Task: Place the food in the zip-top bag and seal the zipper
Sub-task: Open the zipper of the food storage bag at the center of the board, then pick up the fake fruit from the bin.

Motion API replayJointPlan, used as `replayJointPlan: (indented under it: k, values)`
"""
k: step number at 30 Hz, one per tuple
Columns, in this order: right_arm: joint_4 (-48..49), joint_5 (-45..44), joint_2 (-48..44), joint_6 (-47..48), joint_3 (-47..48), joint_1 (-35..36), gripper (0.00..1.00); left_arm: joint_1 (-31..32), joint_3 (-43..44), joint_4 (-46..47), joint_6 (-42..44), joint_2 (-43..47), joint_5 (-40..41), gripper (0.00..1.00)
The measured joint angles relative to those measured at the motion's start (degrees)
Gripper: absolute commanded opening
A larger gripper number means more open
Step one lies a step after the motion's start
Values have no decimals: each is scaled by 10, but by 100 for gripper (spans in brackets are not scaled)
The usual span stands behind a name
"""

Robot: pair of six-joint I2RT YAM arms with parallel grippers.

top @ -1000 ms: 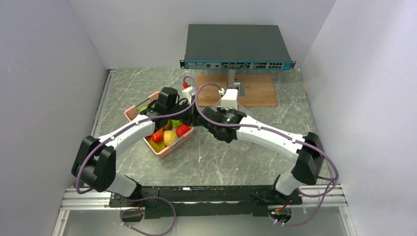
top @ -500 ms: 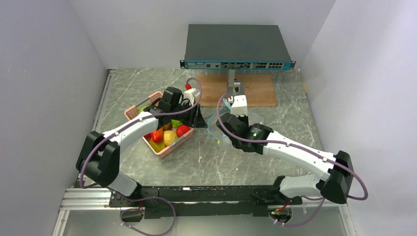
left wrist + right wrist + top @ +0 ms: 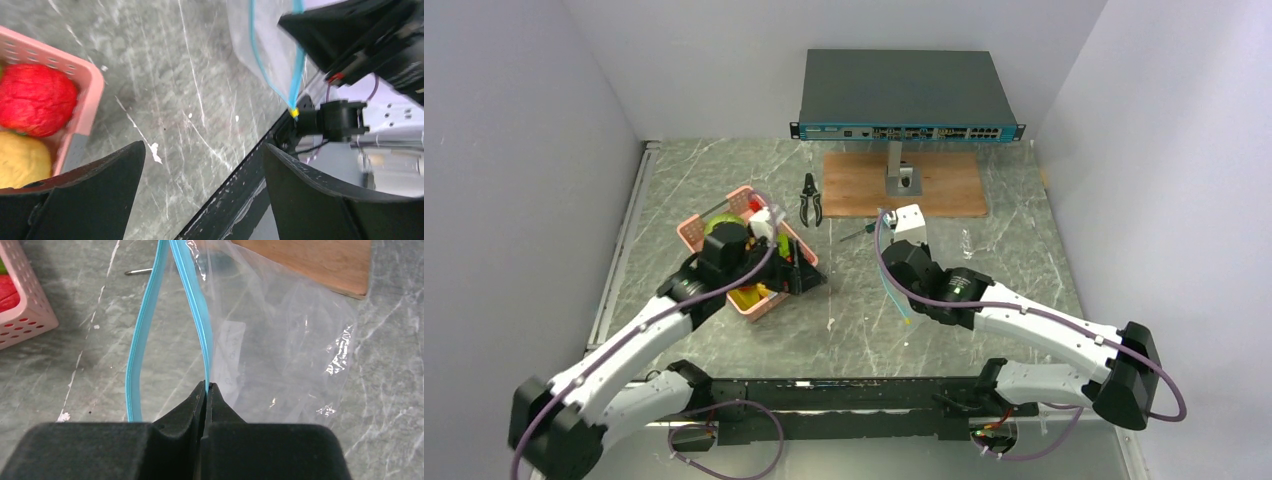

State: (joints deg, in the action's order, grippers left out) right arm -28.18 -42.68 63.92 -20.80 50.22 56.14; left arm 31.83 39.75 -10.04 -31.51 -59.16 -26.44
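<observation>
Right gripper (image 3: 206,390) was clenched tight on the zipper (image 3: 201,330), pinching one side of the blue strip. The other side bowed away to the left, so the mouth gaped. The zip-top bag (image 3: 285,350) spread clear and crinkled across the right of the wrist view; in the overhead frame it sat just right of centre. Left gripper (image 3: 204,155) stood wide apart, released, over the grey table (image 3: 190,115), beside the pink basket (image 3: 87,95) at the left edge. A red fruit (image 3: 35,100) and a yellow fruit (image 3: 17,160) sat inside the basket. Pliers (image 3: 811,198) lay near the wooden board (image 3: 944,185), upper centre.
</observation>
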Motion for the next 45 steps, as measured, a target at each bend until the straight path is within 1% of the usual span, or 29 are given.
replayJointPlan:
  k: [2, 4, 7, 10, 13, 16, 18, 21, 25, 27, 28, 31, 33, 37, 39, 40, 43, 45]
  values:
    - [4, 13, -1, 3, -4, 0, 0, 1, 0, -24, -17, 67, 42, 94]
    - [5, 26, 4, 3, -4, 0, 0, 1, 5, -64, -25, 112, 87, 93]
    - [12, 43, 9, 5, -4, -1, 0, 1, 33, -141, -23, 130, 159, 92]
    - [23, 59, 10, 7, -6, -1, 0, 1, 67, -215, -20, 110, 230, 91]
    - [34, 75, 14, 10, -6, -2, 0, 1, 84, -262, -20, 90, 296, 91]
    - [40, 88, 26, 15, -6, -2, 0, 1, 88, -303, -25, 82, 377, 93]
    - [40, 91, 32, 17, -6, -2, 0, 0, 90, -319, -28, 70, 417, 95]
    - [41, 102, 34, 17, -6, -2, 0, -4, 95, -336, -32, 23, 470, 95]
    - [47, 113, 29, 17, -8, -2, 0, -12, 99, -341, -32, -40, 502, 93]
    - [48, 116, 28, 16, -8, -2, 0, -15, 99, -339, -31, -56, 514, 89]
    - [47, 117, 28, 16, -8, -2, 0, -18, 99, -337, -30, -60, 517, 84]
    - [47, 118, 28, 16, -8, -2, 0, -34, 98, -317, -18, -68, 516, 75]
    - [47, 120, 28, 16, -8, -2, 0, -43, 95, -299, -9, -71, 513, 74]
    - [47, 120, 28, 16, -8, -2, 0, -47, 87, -268, 10, -83, 504, 76]
    - [47, 120, 29, 16, -8, -2, 0, -47, 87, -259, 19, -98, 501, 74]
    - [47, 120, 30, 16, -8, -2, 0, -47, 87, -257, 21, -105, 499, 70]
    - [49, 122, 37, 16, -7, -2, 0, -48, 87, -249, 31, -126, 492, 48]
    - [50, 124, 42, 15, -7, -2, 0, -48, 87, -250, 37, -132, 492, 36]
